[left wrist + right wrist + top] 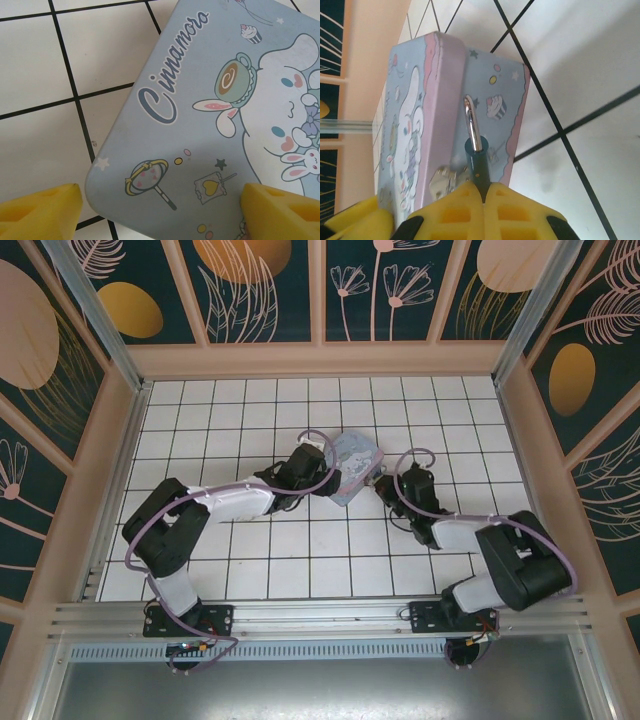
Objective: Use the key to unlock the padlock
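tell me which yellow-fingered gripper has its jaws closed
The right gripper: its fingers meet against the tiny teal padlock; the left gripper stands wide open over the pastel blue cartoon tin.

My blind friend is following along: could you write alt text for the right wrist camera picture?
Yellow fingers of the right gripper pinch a tiny teal padlock, its silver shackle pointing up against the side of a pastel blue cartoon tin lying on white tiles.
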`<action>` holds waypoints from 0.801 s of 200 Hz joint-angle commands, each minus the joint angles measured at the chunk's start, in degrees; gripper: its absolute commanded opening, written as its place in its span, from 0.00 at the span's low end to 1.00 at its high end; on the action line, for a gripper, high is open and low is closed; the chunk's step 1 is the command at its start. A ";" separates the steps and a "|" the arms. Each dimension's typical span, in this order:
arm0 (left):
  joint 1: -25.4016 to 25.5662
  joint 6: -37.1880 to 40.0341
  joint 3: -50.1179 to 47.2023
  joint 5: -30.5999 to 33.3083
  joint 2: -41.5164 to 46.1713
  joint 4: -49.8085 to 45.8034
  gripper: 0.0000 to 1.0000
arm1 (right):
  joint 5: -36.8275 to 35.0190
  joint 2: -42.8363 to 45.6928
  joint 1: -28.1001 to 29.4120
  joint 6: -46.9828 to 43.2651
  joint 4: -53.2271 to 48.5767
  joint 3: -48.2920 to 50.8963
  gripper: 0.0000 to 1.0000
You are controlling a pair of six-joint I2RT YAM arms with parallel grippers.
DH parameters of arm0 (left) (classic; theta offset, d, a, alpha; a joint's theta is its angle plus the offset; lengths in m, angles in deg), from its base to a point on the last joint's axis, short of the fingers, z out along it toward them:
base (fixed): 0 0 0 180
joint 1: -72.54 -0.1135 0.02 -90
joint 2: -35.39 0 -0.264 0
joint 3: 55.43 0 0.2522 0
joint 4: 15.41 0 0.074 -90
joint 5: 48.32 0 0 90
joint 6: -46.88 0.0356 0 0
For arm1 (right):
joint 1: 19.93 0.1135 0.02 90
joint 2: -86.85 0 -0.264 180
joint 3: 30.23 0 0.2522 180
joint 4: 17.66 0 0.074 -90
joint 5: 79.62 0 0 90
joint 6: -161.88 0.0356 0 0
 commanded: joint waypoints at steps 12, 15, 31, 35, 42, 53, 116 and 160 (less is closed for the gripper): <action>0.22 1.47 2.38 -1.08 -1.79 -8.91 0.90 | 1.99 8.34 0.43 -1.32 -5.33 4.16 0.00; 0.19 1.52 2.65 -0.97 -1.61 -9.12 0.90 | 2.17 9.12 0.66 -1.36 -5.79 4.55 0.00; 0.17 1.43 4.32 -0.55 -0.50 -10.05 0.92 | 2.36 12.65 2.36 -1.48 -8.89 6.15 0.00; 0.22 1.43 4.65 -0.62 -0.13 -10.21 0.93 | 2.41 13.79 2.88 -1.49 -9.65 6.50 0.00; 0.23 1.37 5.22 -0.64 0.45 -10.54 0.94 | 2.41 15.27 3.97 -1.36 -10.78 7.18 0.00; 0.17 1.22 6.02 -0.81 1.55 -10.86 0.95 | 1.90 17.48 5.98 -1.00 -12.19 7.95 0.00; -0.43 0.38 6.07 0.28 10.48 -11.58 0.99 | -4.40 18.49 24.22 3.69 -11.87 8.80 0.00; -3.07 -0.32 2.51 0.59 18.90 -12.12 0.98 | -5.80 3.46 34.75 3.30 -5.66 0.32 0.00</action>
